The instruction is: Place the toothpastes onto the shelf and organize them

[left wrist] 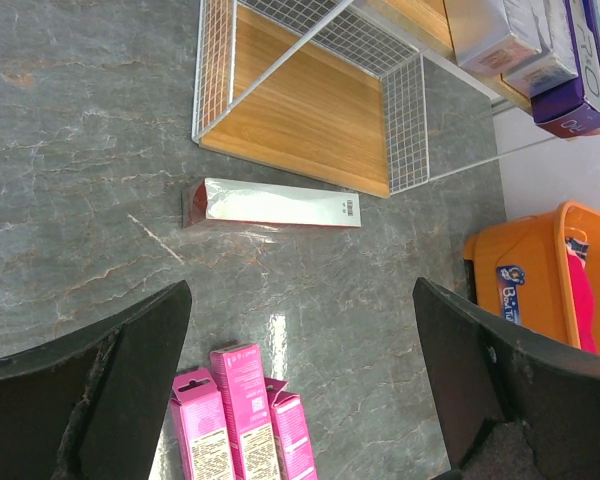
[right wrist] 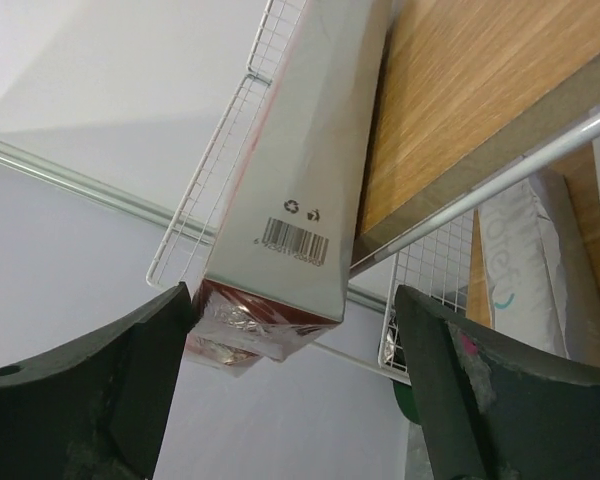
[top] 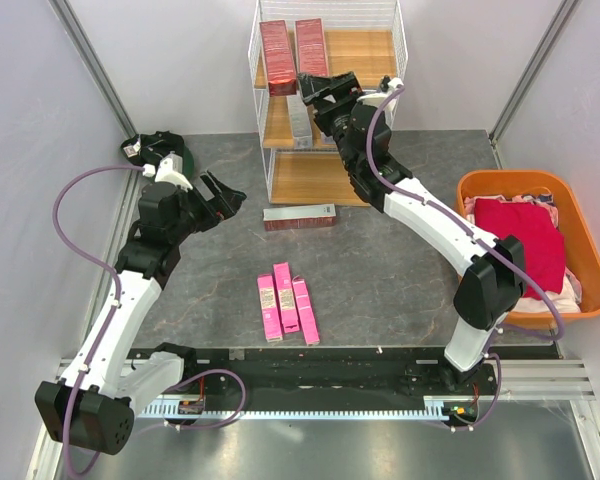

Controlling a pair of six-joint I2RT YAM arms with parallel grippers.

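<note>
Top external: three red toothpastes (top: 278,45), two on shelf (top: 370,45); three pink toothpastes (top: 286,303); left gripper (top: 223,200), right gripper (top: 328,86) spread.

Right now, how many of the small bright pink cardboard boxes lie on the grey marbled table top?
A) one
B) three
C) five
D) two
B: three bright pink boxes lie side by side on the grey table, in front of the arm bases.

Grey table (top: 400,270), shelf (top: 310,180), red box (top: 299,216), three pink boxes (top: 287,305)
</note>
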